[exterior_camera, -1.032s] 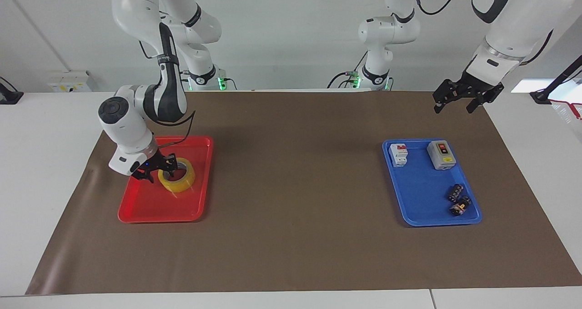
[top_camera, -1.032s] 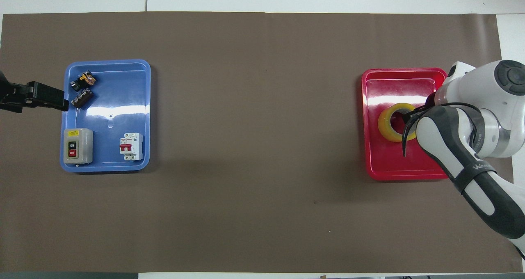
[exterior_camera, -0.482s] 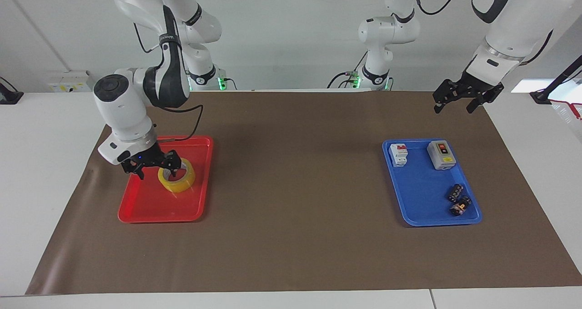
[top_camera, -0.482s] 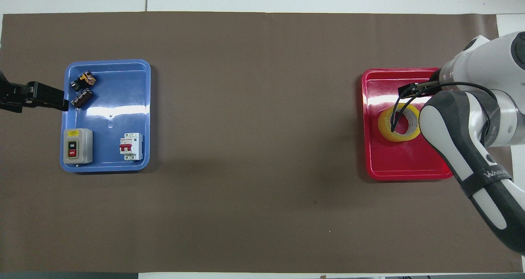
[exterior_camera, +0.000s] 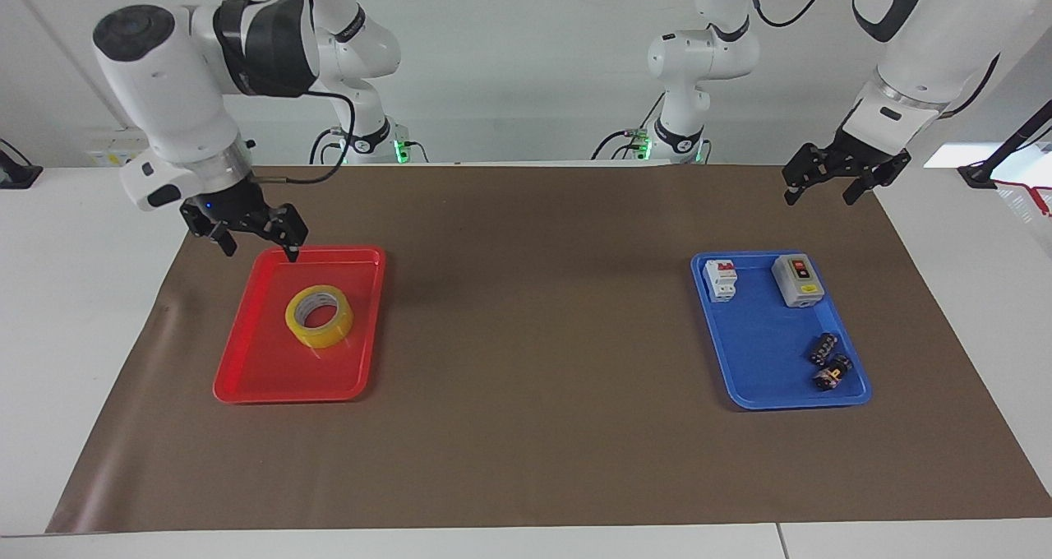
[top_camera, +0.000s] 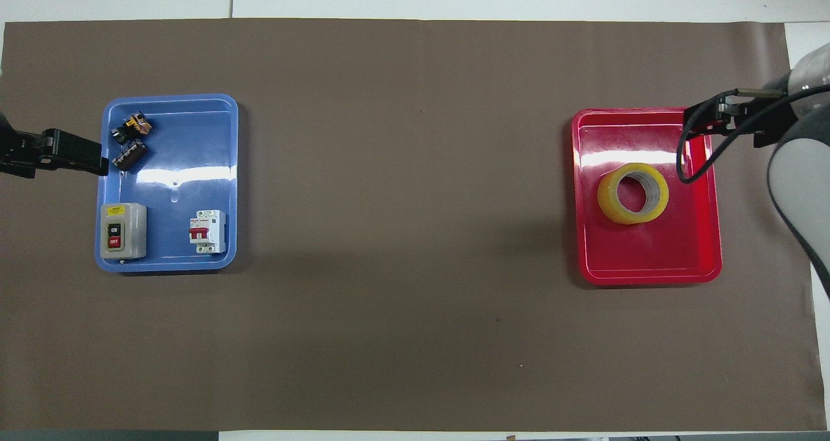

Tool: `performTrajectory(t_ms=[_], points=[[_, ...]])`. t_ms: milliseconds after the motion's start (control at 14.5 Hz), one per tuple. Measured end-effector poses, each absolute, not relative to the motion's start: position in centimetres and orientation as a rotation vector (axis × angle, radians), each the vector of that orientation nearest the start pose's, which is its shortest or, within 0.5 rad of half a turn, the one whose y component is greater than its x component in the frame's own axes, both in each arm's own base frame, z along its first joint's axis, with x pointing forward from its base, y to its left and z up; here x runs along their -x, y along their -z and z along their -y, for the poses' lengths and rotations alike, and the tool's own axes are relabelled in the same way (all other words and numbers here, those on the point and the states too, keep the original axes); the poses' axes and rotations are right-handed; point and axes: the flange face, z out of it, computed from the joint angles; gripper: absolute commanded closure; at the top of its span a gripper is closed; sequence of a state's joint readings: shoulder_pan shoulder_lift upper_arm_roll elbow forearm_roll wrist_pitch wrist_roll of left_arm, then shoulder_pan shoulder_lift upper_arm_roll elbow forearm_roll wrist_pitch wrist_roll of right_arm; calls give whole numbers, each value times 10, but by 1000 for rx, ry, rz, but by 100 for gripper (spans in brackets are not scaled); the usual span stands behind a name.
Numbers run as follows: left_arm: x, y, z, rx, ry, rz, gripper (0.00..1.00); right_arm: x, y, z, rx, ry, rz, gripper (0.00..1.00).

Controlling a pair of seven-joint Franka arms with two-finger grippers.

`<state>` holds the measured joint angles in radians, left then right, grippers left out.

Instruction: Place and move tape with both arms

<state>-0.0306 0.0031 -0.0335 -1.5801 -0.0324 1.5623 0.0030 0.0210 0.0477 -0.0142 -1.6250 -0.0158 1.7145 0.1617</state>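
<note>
The yellow tape roll (exterior_camera: 319, 316) lies flat in the red tray (exterior_camera: 271, 382) at the right arm's end of the table; it also shows in the overhead view (top_camera: 633, 193) inside that tray (top_camera: 648, 269). My right gripper (exterior_camera: 260, 251) is open and empty, raised over the tray, apart from the tape; it also shows in the overhead view (top_camera: 695, 120). My left gripper (exterior_camera: 819, 200) is open and empty, waiting in the air beside the blue tray (exterior_camera: 760, 378), and its tip shows in the overhead view (top_camera: 97, 162).
The blue tray (top_camera: 170, 246) at the left arm's end holds a grey on/off switch box (top_camera: 123, 231), a white circuit breaker (top_camera: 207, 231) and two small dark parts (top_camera: 130, 143). A brown mat (top_camera: 402, 233) covers the table.
My right gripper has let go of the tape and risen out of the red tray. The tape stays flat in the tray. The left arm has not moved.
</note>
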Motion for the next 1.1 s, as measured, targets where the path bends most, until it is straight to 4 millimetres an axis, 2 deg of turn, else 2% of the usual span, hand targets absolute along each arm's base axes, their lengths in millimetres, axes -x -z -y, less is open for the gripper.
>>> performTrajectory(t_ms=[206,344,482,757,1101], points=[[-553,-618,39,3171,-35,-106,0,-547,-624,13,3126,51,-296,0],[-553,-618,39,3171,-35,-106,0,-533,-632,28,3123,-14,-340,0],[-553,-618,39,3171,-35,-106,0,-527,-631,33,3122,-80,-355,0],[-553,-618,39,3171,-35,-106,0,-529,-628,24,3126,-98,-331,0],[-553,-618,39,3171,-35,-106,0,-530,-629,-2,3155,-83,-249,0]])
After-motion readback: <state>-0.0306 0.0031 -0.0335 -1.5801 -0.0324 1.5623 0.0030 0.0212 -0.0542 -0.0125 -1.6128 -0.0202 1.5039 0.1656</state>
